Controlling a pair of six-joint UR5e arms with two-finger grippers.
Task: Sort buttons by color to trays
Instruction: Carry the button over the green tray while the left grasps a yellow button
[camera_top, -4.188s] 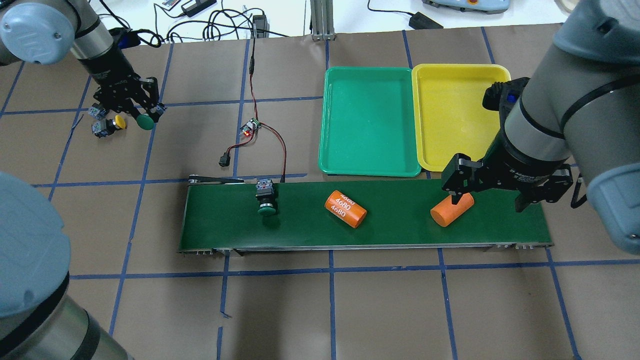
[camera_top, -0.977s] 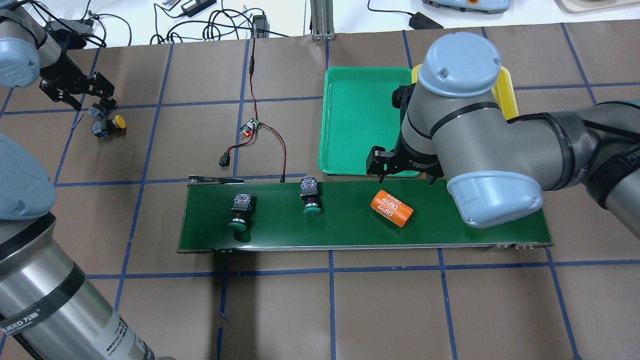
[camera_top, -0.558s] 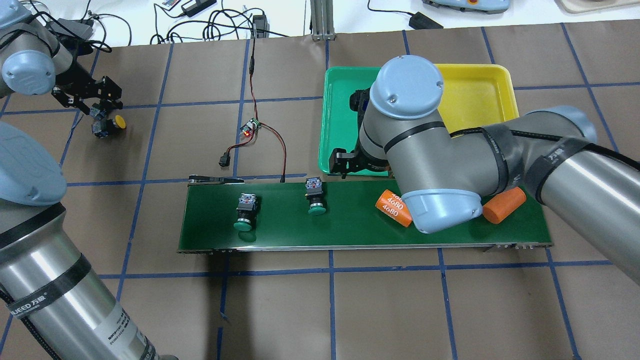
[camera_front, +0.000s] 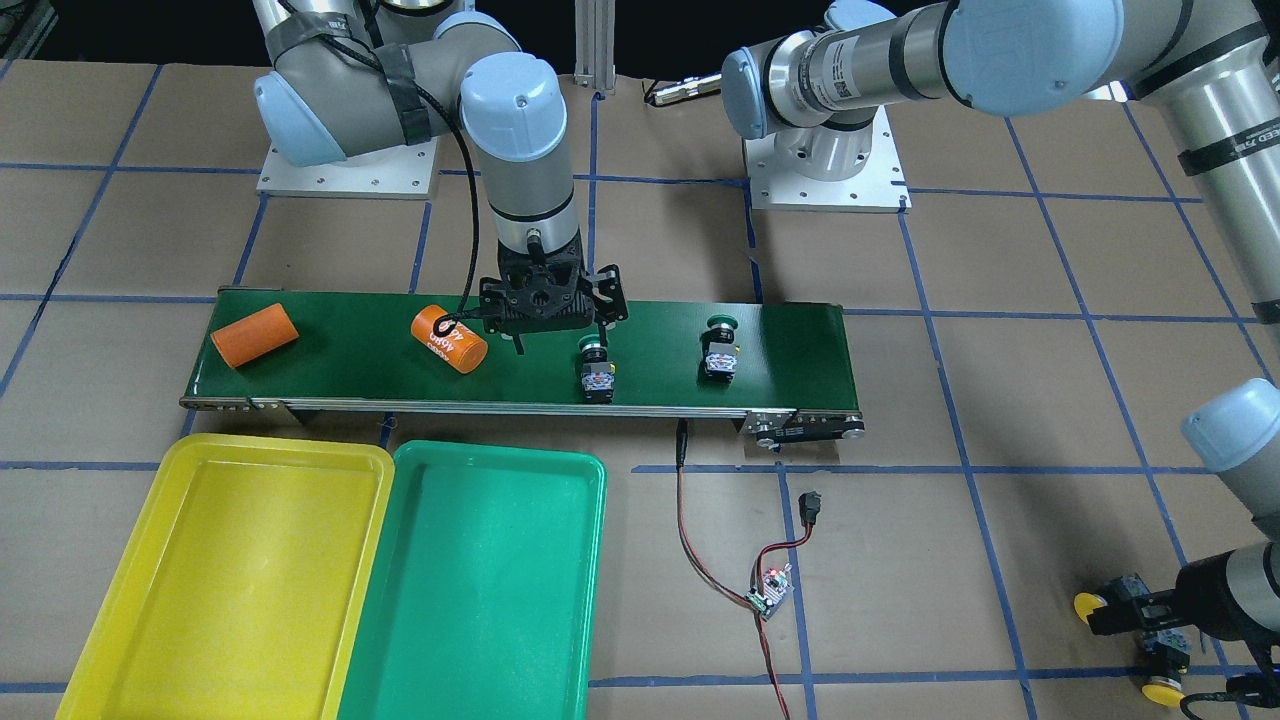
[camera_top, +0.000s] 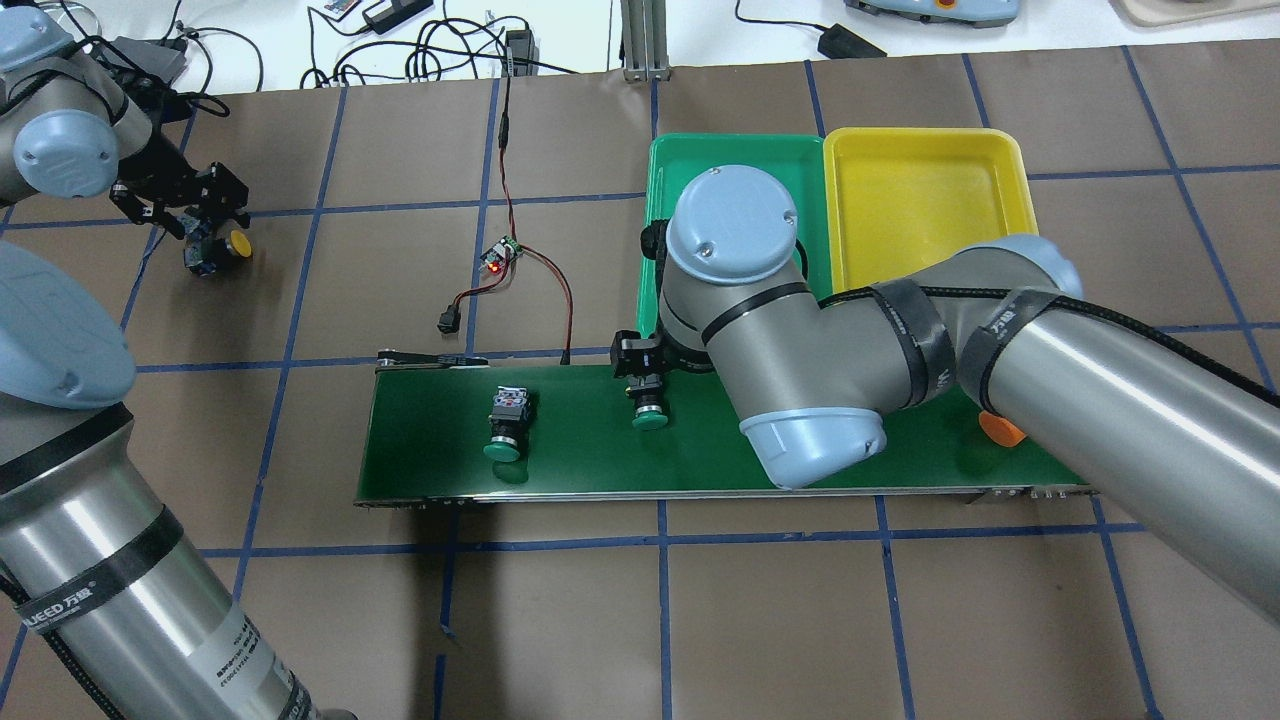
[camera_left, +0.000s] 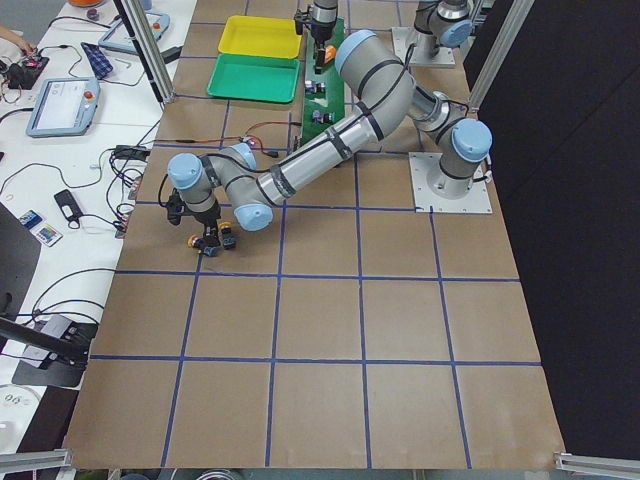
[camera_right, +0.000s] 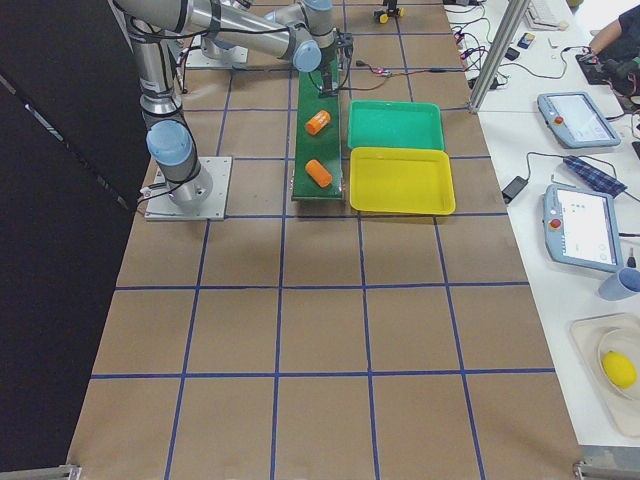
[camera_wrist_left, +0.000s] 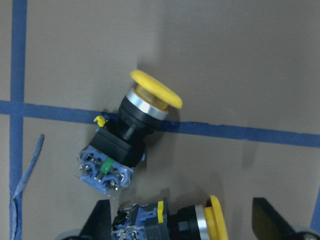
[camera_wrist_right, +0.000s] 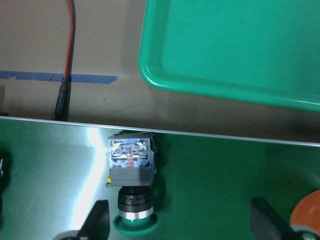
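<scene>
One yellow button (camera_wrist_left: 170, 222) cut off below, orange cylinder (camera_top: 1000, 430) mostly hidden

Four push-buttons in total. Two are green-capped: one green button (camera_top: 507, 427) and another green button (camera_top: 650, 405). Two are yellow-capped: one yellow button (camera_wrist_left: 132, 132) and a second yellow button (camera_wrist_left: 170, 226). Two orange cylinders: a plain orange cylinder (camera_front: 254, 335) and a lettered orange cylinder (camera_front: 449, 340). Two trays: one yellow tray (camera_front: 230, 590), one teal-green tray (camera_front: 480, 590). One dark green conveyor belt (camera_front: 350, 375). Two robot arms: the left arm (camera_top: 60, 150) and the right arm (camera_top: 900, 330). One small circuit board (camera_front: 770, 590) with a single red light, and one black plug (camera_front: 812, 503) on a wire's end
</scene>
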